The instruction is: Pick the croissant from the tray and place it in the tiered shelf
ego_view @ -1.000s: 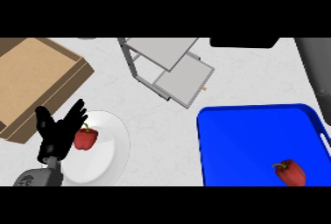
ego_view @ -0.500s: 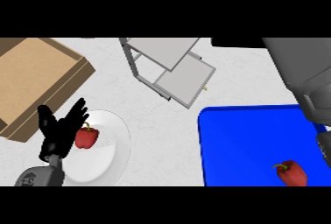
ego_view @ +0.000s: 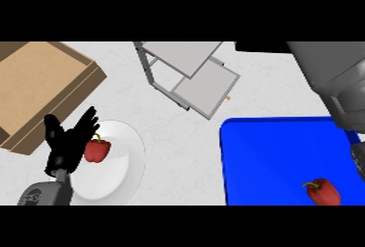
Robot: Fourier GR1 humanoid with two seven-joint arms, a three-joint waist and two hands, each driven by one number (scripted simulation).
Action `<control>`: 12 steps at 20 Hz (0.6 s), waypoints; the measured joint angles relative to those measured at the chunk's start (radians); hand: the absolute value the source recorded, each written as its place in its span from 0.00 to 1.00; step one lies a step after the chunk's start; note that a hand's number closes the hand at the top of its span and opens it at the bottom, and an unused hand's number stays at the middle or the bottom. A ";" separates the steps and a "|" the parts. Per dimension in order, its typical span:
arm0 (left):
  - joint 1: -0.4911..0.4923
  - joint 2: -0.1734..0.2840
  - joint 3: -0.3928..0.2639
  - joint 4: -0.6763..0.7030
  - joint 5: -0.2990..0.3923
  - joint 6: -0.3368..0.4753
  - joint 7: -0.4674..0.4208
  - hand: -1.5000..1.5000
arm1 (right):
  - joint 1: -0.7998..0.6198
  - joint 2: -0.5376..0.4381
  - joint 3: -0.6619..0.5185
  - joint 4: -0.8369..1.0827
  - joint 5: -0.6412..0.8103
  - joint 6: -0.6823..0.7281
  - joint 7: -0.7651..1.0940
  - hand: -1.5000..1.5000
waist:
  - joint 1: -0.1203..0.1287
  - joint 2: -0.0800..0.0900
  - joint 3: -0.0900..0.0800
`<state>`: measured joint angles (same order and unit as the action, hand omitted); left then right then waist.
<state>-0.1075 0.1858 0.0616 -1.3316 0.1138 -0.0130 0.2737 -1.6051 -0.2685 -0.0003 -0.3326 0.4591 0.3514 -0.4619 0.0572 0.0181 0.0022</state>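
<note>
Worktop (ego_view: 178,130) is pale, off-white w/ a faint marbled texture, flat and matte, seen steeply from above. Dark strip along the top right edge, can't tell what it is.

Top left: a cardboard box (ego_view: 43,91), tan, open-topped, w/ thick brown walls, set at an angle. Top centre: tiered shelf (ego_view: 189,77), light grey, thin metal-looking frame w/ flat rectangular panels, tilted relative to the box; nothing seen on its panels.

Lower left: round white plate (ego_view: 125,164), smooth and glossy, holding a red bell pepper (ego_view: 95,149) w/ a green stem. Left robot hand (ego_view: 68,142) sits at the plate's left edge, black, fingers straight and spread, open, holding nothing; it shows just beside the pepper, contact can't be told. Grey forearm below it, at the bottom edge.

Right: blue tray (ego_view: 278,159), saturated flat blue, rectangular w/ rounded corners and a low raised rim. On it, near the lower right, a 2nd red pepper (ego_view: 323,192), shiny, green stem up. No croissant is visible on the tray or elsewhere.

Right arm: bulky grey forearm (ego_view: 335,82) comes in along the right edge over the tray's corner. Right robot hand (ego_view: 358,159) is only a dark sliver at the frame edge, so open or closed can't be told.
</note>
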 measured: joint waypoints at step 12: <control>-0.003 0.001 0.007 -0.012 0.009 -0.007 0.035 0.50 | -0.059 0.010 -0.097 0.124 -0.051 -0.014 0.047 0.00 | -0.003 -0.001 -0.002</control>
<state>-0.1104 0.1868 0.0684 -1.3439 0.1224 -0.0198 0.3089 -1.6637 -0.2588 -0.0973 -0.2084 0.4084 0.3378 -0.4144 0.0546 0.0175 0.0006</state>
